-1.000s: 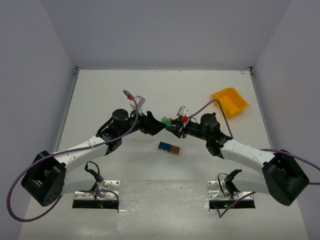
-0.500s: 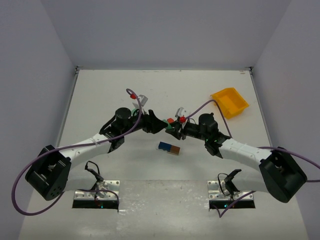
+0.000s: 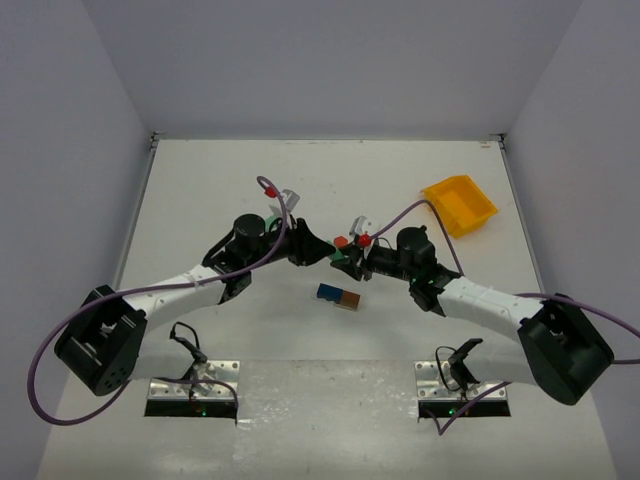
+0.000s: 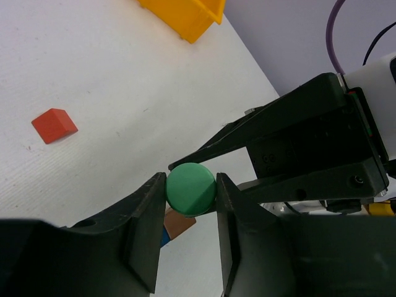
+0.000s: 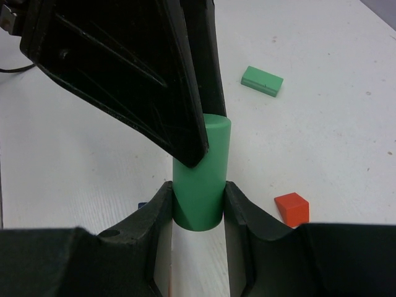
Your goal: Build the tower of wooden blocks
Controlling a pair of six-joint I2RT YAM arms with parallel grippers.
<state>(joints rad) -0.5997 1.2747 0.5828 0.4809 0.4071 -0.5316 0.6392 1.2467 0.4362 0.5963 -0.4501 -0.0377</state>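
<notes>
A mint green cylinder is held off the table between both arms. My right gripper is shut on its near half. My left gripper is shut on its other end, with both fingers touching it. In the top view the two grippers, left and right, meet tip to tip at mid-table. A blue and a brown block lie side by side just in front of them. A red block lies on the table beside the grippers. A flat green block lies farther off.
The yellow bin stands at the back right, beyond the right arm. Purple cables loop over both arms. White walls close in the table at the back and both sides.
My left gripper has moved right to meet the right gripper, and its jaws have closed onto the end of the green cylinder. The right gripper kept its grip.
</notes>
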